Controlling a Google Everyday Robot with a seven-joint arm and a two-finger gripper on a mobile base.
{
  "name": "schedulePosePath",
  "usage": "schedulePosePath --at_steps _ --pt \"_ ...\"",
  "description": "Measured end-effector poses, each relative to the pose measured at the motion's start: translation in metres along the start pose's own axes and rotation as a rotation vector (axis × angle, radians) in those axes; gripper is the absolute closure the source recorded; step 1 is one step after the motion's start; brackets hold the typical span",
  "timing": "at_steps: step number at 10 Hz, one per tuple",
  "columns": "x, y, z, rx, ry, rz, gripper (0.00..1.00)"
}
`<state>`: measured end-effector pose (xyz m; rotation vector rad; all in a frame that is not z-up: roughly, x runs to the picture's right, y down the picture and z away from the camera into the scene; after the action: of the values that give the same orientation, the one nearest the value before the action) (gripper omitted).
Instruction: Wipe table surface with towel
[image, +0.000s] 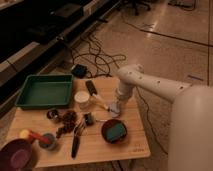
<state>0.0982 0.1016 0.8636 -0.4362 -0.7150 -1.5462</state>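
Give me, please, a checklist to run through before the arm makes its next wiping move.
1. Hand down at the towel: ok.
2. Hold on the towel: ok.
3. Towel touching the table surface: cannot tell.
4. Path toward the white cup: not ok; the cup and a yellow-handled tool lie close by.
5. Path toward the near edge: not ok; the dark bowl with a teal block sits there.
6. Bare wood on the arm's side of the towel: ok.
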Motion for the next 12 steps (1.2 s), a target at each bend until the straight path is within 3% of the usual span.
schedulePosePath --at_steps 3,5,7,9,12 --pt "-0.03 0.052 0.002 -0.054 -0.035 0.069 1.0" --pt "-0.035 0.077 -0.008 -0.079 -0.02 0.115 1.0" --pt "-0.024 0.094 -0.024 -0.112 0.03 0.16 1.0" --pt "-0.01 0.105 -0.025 -0.128 0.054 0.193 1.0" --pt "0.035 0.128 0.004 -0.116 0.105 0.267 1.0"
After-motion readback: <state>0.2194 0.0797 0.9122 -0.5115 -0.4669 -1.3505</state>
